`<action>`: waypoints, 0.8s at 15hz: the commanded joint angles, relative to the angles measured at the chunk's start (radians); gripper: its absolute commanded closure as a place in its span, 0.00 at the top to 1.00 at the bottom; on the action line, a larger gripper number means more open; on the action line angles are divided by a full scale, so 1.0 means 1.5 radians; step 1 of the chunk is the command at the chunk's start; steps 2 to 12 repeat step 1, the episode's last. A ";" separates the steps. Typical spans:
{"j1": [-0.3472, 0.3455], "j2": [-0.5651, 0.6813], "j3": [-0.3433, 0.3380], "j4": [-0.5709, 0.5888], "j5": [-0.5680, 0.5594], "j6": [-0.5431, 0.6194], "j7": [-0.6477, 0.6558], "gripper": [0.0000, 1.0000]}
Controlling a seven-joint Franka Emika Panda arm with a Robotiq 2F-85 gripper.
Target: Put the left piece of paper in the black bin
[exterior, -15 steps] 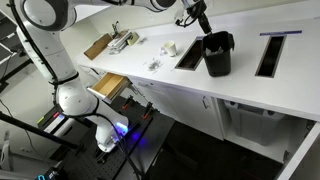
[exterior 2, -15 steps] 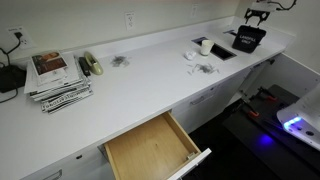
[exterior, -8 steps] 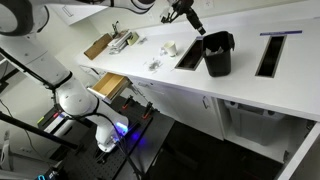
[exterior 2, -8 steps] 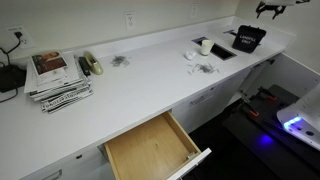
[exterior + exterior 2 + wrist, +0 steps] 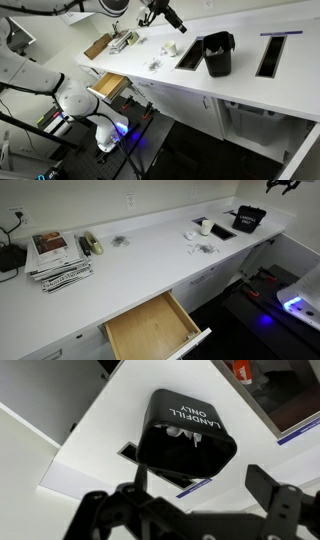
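The black bin (image 5: 217, 53) stands on the white counter, and it also shows in the other exterior view (image 5: 247, 218). In the wrist view the bin (image 5: 185, 428) lies below me with a "LANDFILL ONLY" label; pale shapes show inside it. My gripper (image 5: 200, 495) is open and empty, high above the counter. It is up and to the side of the bin in both exterior views (image 5: 170, 15) (image 5: 282, 185). A white paper wad (image 5: 170, 47) and a scatter of small grey bits lie on the counter beside a dark slot (image 5: 190, 55).
A second long slot (image 5: 268, 52) is set in the counter beyond the bin. A stack of magazines (image 5: 55, 260) and a small tool (image 5: 90, 245) lie at the far end. A wooden drawer (image 5: 155, 330) stands open below the counter edge.
My gripper has risen from just above the bin's mouth and swung away from it. The bin, the wad and the grey bits on the counter have not moved.
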 commanded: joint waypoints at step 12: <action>-0.024 -0.076 0.033 -0.063 0.038 0.009 -0.042 1.00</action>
